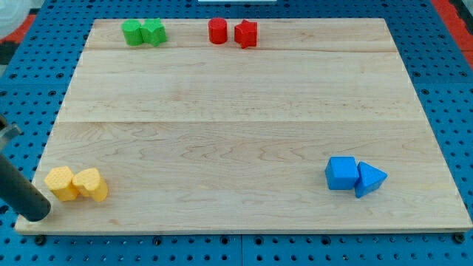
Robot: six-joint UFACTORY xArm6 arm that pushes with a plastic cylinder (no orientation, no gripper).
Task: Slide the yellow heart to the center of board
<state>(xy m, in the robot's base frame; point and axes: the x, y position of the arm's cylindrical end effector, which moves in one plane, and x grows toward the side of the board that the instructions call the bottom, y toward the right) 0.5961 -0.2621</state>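
Note:
The yellow heart (91, 184) lies near the board's bottom left corner and touches a second yellow block (60, 182) on its left. My tip (36, 216) is at the board's bottom left edge, just left of and below that second yellow block, a short gap away. The rod slants up toward the view's left edge. The wooden board (244, 125) fills most of the view.
Two green blocks (143, 32) sit together at the top left. A red cylinder (217, 31) and a red star-like block (246, 34) sit at the top middle. A blue cube (341, 173) touches a blue triangle (369, 179) at the bottom right.

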